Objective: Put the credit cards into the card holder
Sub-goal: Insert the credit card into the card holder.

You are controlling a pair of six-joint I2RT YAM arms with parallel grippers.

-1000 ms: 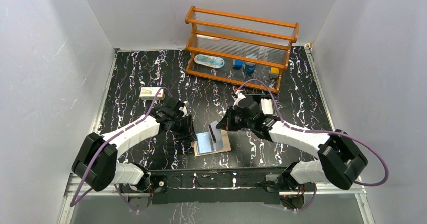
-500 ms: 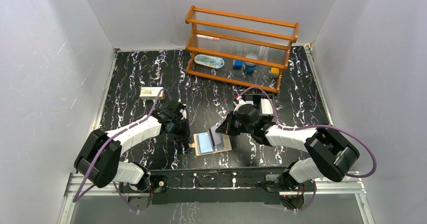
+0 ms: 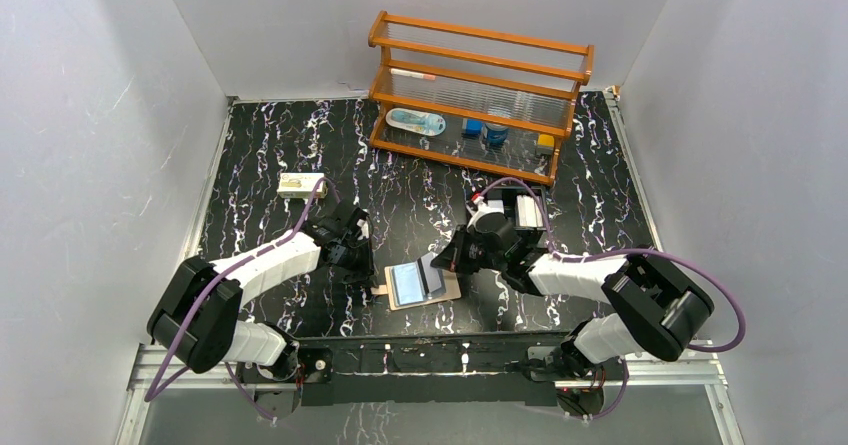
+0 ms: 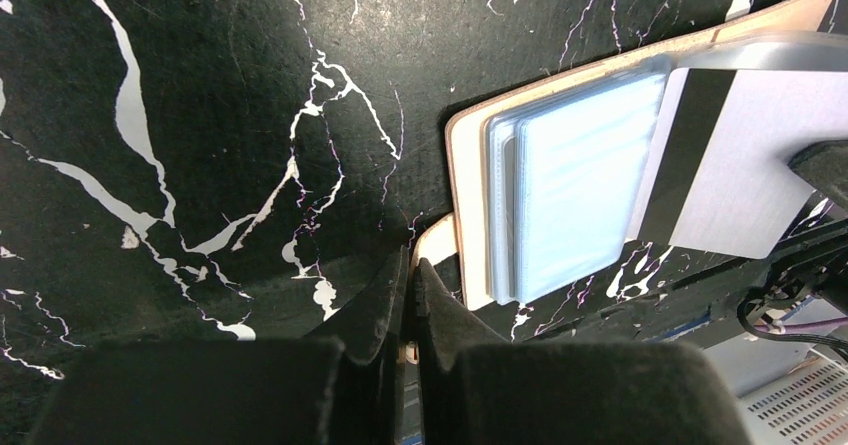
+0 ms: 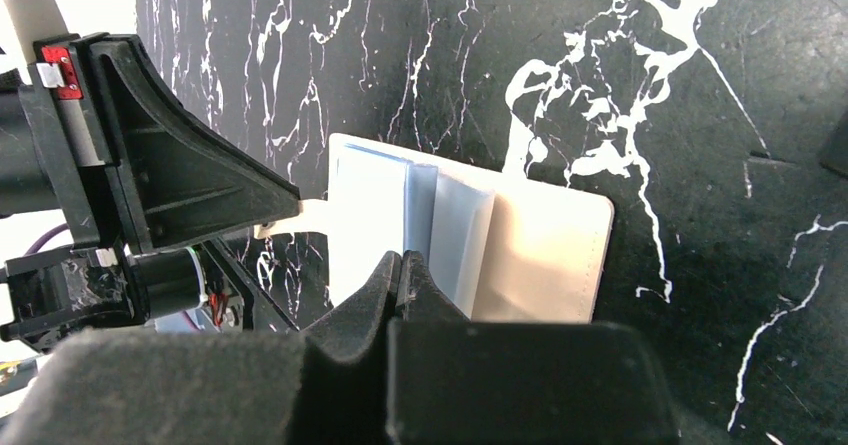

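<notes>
We see an open tan card holder (image 3: 448,289) at lower centre of the overhead view, on a black marbled table (image 3: 280,135). The left gripper (image 3: 377,276) is clenched on its side tab (image 4: 437,237). The right gripper (image 3: 438,262) pinches a pale, black-striped credit card (image 4: 730,180), tilted over the holder's clear sleeves (image 4: 570,195).

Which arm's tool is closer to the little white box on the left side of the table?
Left. The left tool pinches the card holder tab, nearer the white box. The right tool, gripping a credit card, is farther right.
</notes>
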